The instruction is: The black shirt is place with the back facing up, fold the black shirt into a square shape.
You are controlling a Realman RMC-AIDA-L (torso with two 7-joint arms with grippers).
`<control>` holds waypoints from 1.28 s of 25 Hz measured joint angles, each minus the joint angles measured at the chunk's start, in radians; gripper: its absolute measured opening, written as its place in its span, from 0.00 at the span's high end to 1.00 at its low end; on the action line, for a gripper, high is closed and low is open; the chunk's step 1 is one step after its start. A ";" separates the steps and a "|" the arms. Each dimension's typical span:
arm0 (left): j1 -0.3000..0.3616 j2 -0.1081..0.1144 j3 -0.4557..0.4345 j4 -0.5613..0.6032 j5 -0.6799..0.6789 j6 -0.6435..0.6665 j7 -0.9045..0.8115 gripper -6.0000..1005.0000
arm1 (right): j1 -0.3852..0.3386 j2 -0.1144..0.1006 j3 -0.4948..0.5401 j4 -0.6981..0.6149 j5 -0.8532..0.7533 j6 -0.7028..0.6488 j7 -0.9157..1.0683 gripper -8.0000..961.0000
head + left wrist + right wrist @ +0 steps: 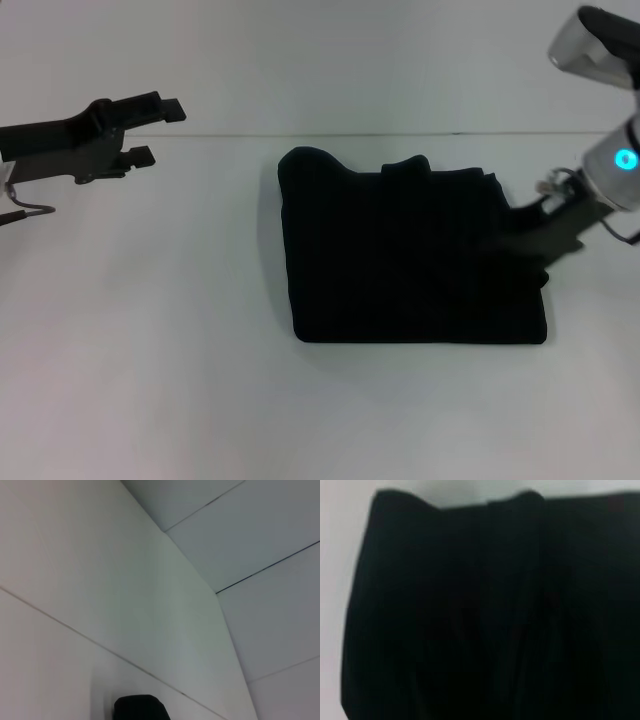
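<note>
Right gripper (pixel 522 232) sits low at the right edge of the black shirt (pixel 410 255); dark on dark, so its fingers cannot be made out. Left gripper (pixel 158 128) hangs well off to the left, fingers fully parted, nothing between them. The shirt lies folded into a near-square block, far edge lumpy, near edge straight. Bare white table (pixel 150 350) all around it, widest on the left. A thin seam (pixel 230 136) crosses behind.

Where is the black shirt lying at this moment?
In the head view the black shirt lies folded on the white table, slightly right of centre, with the right tool at its right edge and the left tool far off.
</note>
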 joint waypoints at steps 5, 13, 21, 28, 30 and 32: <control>-0.006 0.000 0.000 -0.001 0.000 -0.006 0.002 0.07 | -0.040 -0.014 0.010 -0.048 -0.007 -0.048 0.000 0.17; -0.009 0.000 0.000 -0.016 0.000 -0.006 0.010 0.07 | -0.055 -0.003 0.111 -0.063 0.018 0.001 -0.031 0.17; -0.009 -0.001 0.000 -0.017 -0.008 -0.006 0.012 0.07 | -0.039 0.010 0.114 -0.052 0.059 0.023 -0.042 0.17; -0.009 -0.001 -0.004 -0.017 -0.009 -0.007 0.012 0.07 | -0.030 0.013 0.090 -0.011 0.052 0.016 -0.038 0.17; -0.009 -0.001 -0.004 -0.017 -0.009 -0.008 0.012 0.07 | -0.032 0.012 0.089 -0.008 0.049 0.014 -0.038 0.17; -0.010 -0.001 -0.003 -0.017 -0.009 -0.010 0.012 0.07 | -0.035 0.011 0.089 -0.006 0.048 0.011 -0.038 0.17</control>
